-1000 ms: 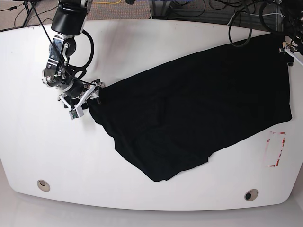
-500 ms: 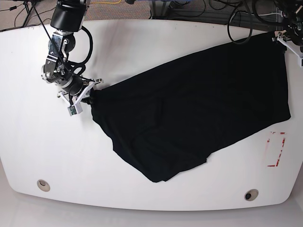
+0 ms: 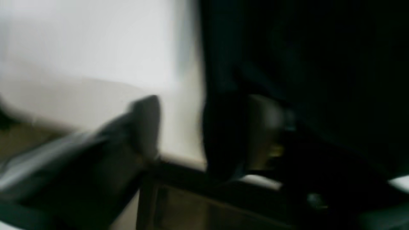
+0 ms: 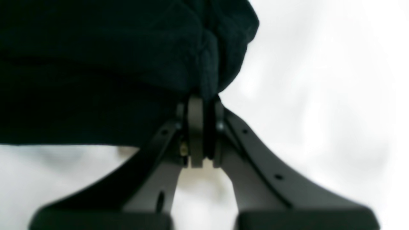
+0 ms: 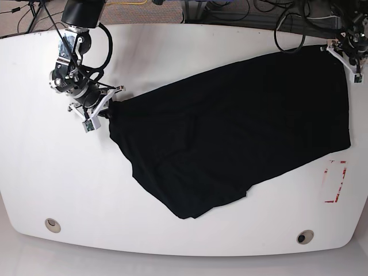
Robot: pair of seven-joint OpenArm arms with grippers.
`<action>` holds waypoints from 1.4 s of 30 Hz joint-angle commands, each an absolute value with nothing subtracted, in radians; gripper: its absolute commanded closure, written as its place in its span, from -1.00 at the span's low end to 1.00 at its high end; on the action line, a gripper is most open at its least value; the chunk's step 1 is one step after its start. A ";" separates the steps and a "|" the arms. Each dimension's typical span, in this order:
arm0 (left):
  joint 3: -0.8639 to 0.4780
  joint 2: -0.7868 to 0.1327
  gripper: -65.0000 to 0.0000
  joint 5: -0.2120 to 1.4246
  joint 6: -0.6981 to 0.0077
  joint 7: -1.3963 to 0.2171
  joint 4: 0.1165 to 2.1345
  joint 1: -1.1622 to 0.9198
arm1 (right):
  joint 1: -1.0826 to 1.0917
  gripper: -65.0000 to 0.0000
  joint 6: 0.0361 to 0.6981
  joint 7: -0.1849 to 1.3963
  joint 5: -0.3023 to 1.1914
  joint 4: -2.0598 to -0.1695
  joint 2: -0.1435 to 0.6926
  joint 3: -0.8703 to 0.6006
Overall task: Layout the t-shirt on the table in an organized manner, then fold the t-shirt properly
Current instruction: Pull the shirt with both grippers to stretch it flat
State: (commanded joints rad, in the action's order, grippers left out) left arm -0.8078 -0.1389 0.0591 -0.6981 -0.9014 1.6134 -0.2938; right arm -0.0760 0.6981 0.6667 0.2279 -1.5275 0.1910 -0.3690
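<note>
The black t-shirt [image 5: 241, 132] lies spread in a slanted sheet across the white table [image 5: 184, 52], with loose folds along its near edge. No print shows. In the base view my right gripper [image 5: 107, 110] is at the shirt's left corner. The right wrist view shows that gripper [image 4: 204, 105] shut on a bunched fold of the t-shirt [image 4: 96, 64]. My left gripper [image 5: 347, 54] is at the shirt's far right corner by the table's edge. In the blurred left wrist view its fingers [image 3: 145, 124] stand apart, with black cloth [image 3: 303, 64] draped over the right one.
A red tape rectangle [image 5: 335, 181] marks the table at the right, just off the shirt's hem. Two grommet holes [image 5: 52, 224] [image 5: 305, 236] sit near the front edge. Cables [image 5: 287, 23] hang beyond the far edge.
My right arm has moved toward the far edge, my left a little to the left in the base view. The shirt has barely moved, staying clear of the red tape.
</note>
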 joint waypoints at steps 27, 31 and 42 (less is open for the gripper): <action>-0.604 -0.257 0.84 0.051 -0.698 -0.905 1.641 -0.243 | -0.532 0.94 0.698 0.685 0.315 -1.770 0.148 -0.624; -0.604 -0.292 0.84 0.056 -0.698 -0.905 1.661 -0.291 | -0.558 0.94 0.698 0.699 0.326 -1.793 0.148 -0.624; -0.602 -0.302 0.77 0.058 -0.698 -0.905 1.728 -0.363 | -0.593 0.94 0.698 0.702 0.326 -1.827 0.148 -0.625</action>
State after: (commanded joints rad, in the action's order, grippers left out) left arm -0.6022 -0.3015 0.0575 -0.6981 -0.9045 1.7285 -0.3629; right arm -0.5930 0.6981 0.7020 0.3261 -1.8267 0.1481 -0.6252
